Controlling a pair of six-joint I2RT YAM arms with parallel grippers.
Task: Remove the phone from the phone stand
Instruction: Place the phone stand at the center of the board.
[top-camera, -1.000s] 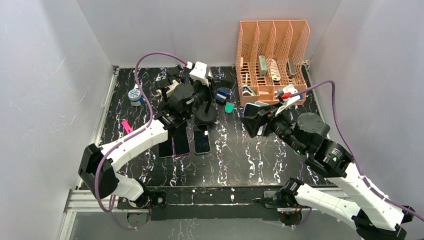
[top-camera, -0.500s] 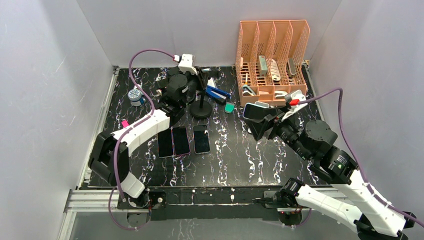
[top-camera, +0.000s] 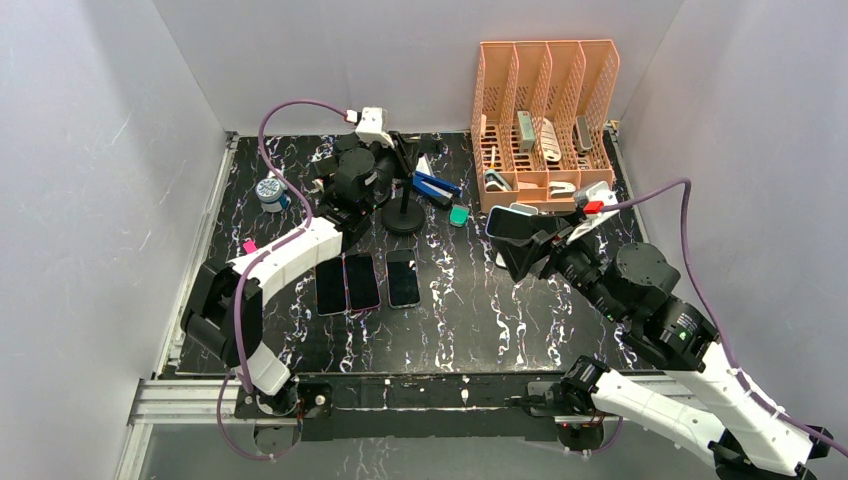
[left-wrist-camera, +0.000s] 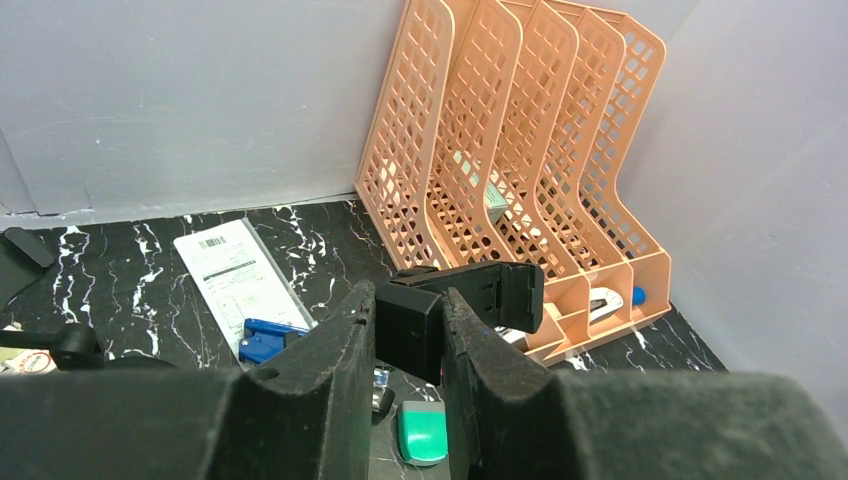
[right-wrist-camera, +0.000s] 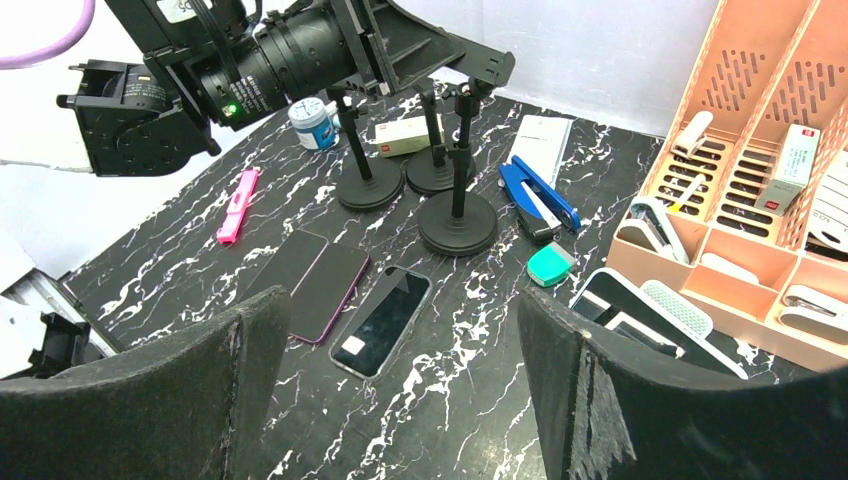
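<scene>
Phone stand clamp (left-wrist-camera: 412, 328) is pinched between my nearly closed left fingers (left-wrist-camera: 320, 385); right fingers (right-wrist-camera: 225, 400) gape empty; I should hold steady, not tip the stand (right-wrist-camera: 458, 222)

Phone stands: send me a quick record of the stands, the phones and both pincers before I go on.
stands: three black phone stands, upright near the back of the table
phones: three phones flat, side by side in front of the stands; none seen in a stand
left pincer: shut on one stand's clamp head
right pincer: open, empty, above the table
</scene>
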